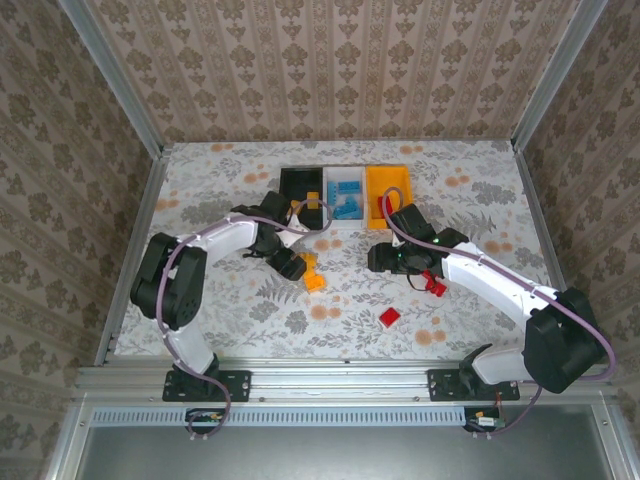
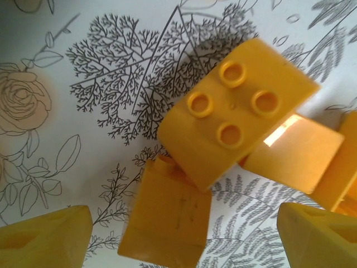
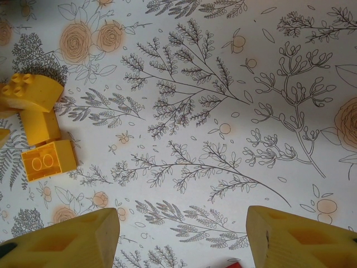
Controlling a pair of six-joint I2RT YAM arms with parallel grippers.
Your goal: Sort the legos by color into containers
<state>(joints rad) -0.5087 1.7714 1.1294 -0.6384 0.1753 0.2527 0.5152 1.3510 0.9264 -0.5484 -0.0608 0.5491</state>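
Three joined containers stand at the back: a black bin (image 1: 298, 183), a white bin (image 1: 345, 206) holding blue legos (image 1: 347, 190), and an orange-yellow bin (image 1: 388, 184). My left gripper (image 1: 290, 263) is open just left of a cluster of yellow legos (image 1: 313, 272). In the left wrist view a yellow lego (image 2: 167, 215) lies on the table between the spread fingers (image 2: 44, 237), partly under a four-stud yellow brick (image 2: 240, 123). My right gripper (image 1: 388, 258) (image 3: 181, 240) is open over bare cloth, with nothing between its fingers. Red legos (image 1: 435, 285) (image 1: 389, 317) lie near the right arm.
A floral cloth (image 1: 480, 190) covers the table, and papered walls close in three sides. The right wrist view has the yellow bricks (image 3: 49, 161) at its left edge and a sliver of red (image 3: 234, 264) at the bottom.
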